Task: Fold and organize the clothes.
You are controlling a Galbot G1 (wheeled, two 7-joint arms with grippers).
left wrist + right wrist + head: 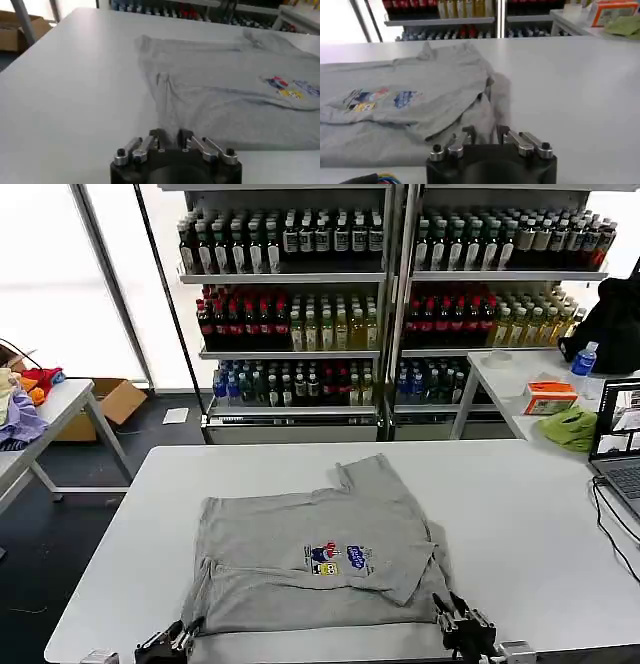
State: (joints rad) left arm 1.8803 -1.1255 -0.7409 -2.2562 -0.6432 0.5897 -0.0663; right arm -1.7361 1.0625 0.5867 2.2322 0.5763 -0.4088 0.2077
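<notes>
Shirt [310, 549] first: it lies on the white table [520, 524], part folded, its right sleeve turned in over the chest and the print [338, 559] facing up. My left gripper [178, 640] sits at the near left corner of the shirt, at the table's front edge, its fingers a narrow gap apart and holding nothing; from its own camera the hem lies just ahead of them. My right gripper [462, 622] sits at the near right corner, just beside the folded edge, fingers likewise only slightly apart and empty. I judge the folding is midway: one side is in, the left side and the bottom are not yet folded. The next move, I think, calls for both of my grippers to back away from the shirt, so the cloth does not drag or bunch. As for writing, the print shows red, blue and yellow shapes, perhaps lettering in the blue part, but I cannot read it from here.
</notes>
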